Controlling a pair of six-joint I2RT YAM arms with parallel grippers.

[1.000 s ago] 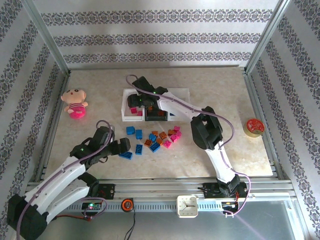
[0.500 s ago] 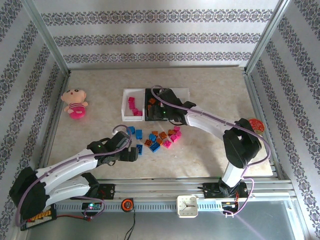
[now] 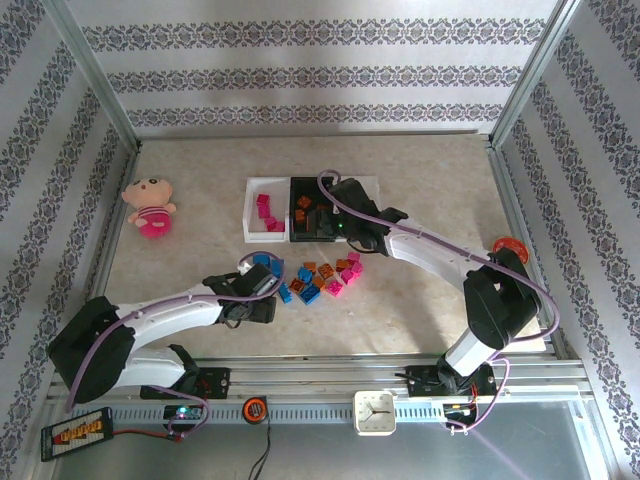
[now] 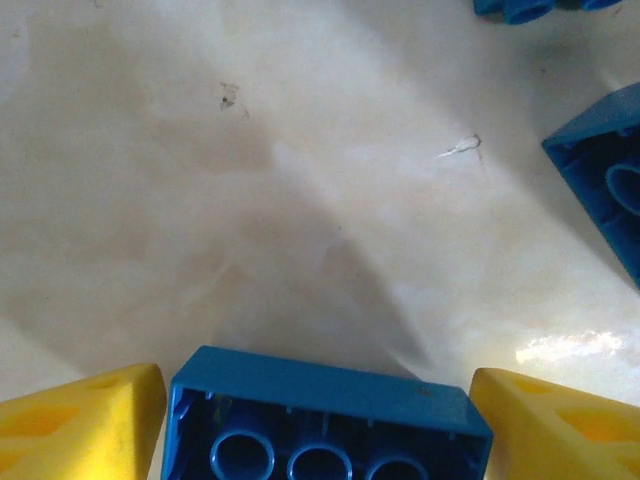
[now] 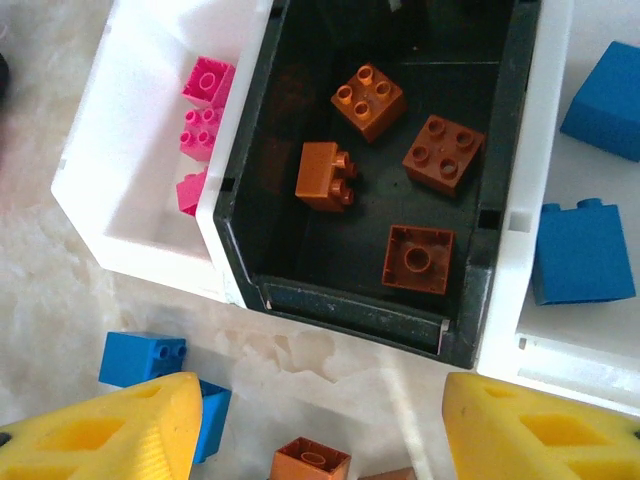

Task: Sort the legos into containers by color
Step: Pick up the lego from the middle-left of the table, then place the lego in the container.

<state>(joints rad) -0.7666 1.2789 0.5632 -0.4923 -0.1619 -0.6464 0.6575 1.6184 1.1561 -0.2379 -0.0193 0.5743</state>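
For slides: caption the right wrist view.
Open right gripper by black bin of orange-brown bricks, between white bins of pink bricks and blue bricks.

A robotics lab test cell: aluminium frame posts (image 3: 90, 70) and wallpaper-print panels (image 3: 310, 60) stand around a marble-look table (image 3: 430, 180).

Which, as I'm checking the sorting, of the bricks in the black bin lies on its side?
The leftmost orange brick: only its studs point sideways, not up or down.
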